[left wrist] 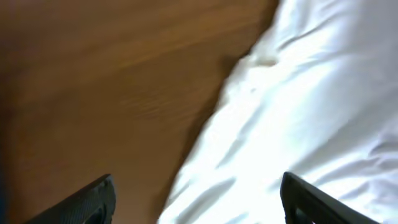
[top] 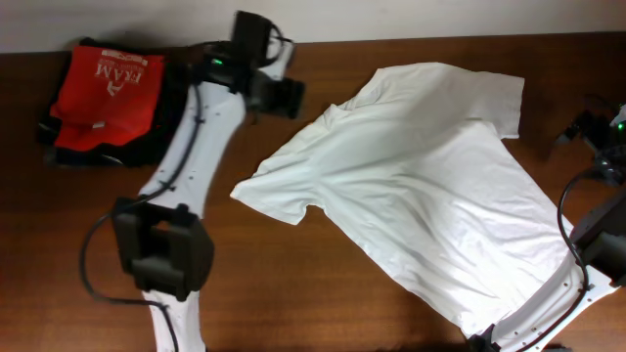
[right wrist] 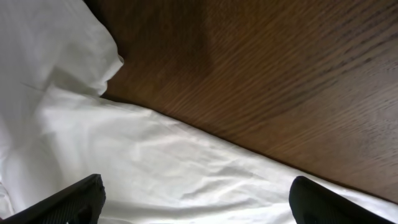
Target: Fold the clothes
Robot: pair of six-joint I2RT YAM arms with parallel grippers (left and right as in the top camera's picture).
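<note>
The white T-shirt [top: 421,186] lies spread out on the brown table, slanting from the upper middle to the lower right; no graphic or lettering shows. My left gripper [top: 291,98] is open and empty, just left of the shirt's upper left edge. In the left wrist view its fingers [left wrist: 196,202] straddle the shirt's edge [left wrist: 298,112]. My right gripper [top: 572,132] is open and empty at the right side, beside the shirt's right sleeve. In the right wrist view its fingers [right wrist: 199,199] hang over white fabric [right wrist: 155,162].
A red shirt with white "FRAM" lettering [top: 108,83] lies on dark folded garments [top: 161,127] at the back left. The left arm's base [top: 161,249] stands at the front left. Bare wood [top: 293,284] shows in front of the shirt.
</note>
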